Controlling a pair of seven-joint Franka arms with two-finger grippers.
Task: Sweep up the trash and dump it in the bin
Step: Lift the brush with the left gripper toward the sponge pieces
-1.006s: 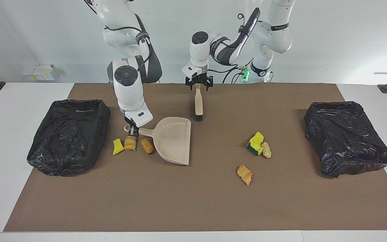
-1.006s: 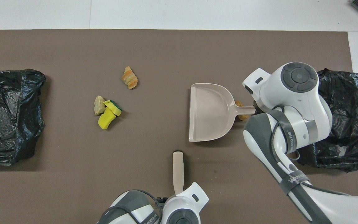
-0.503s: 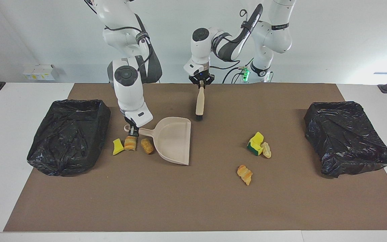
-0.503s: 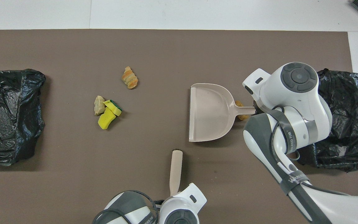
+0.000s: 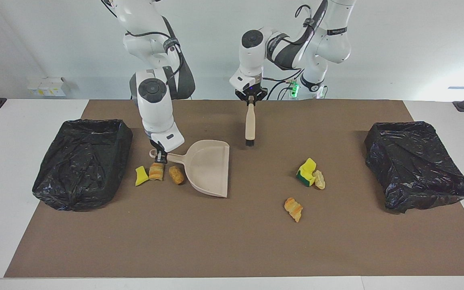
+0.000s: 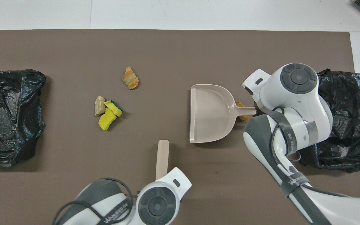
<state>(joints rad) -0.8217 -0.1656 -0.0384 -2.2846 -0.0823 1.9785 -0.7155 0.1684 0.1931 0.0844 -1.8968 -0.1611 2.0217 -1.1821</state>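
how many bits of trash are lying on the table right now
7. Three lie beside the dustpan handle near the right gripper: a yellow chunk and two orange lumps. Four lie toward the left arm's end: green-sided sponge, yellow chunk, tan scrap, orange lump.

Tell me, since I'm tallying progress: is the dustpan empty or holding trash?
Empty: the dustpan shows only its bare beige inside, and the scraps lie on the mat beside its handle.
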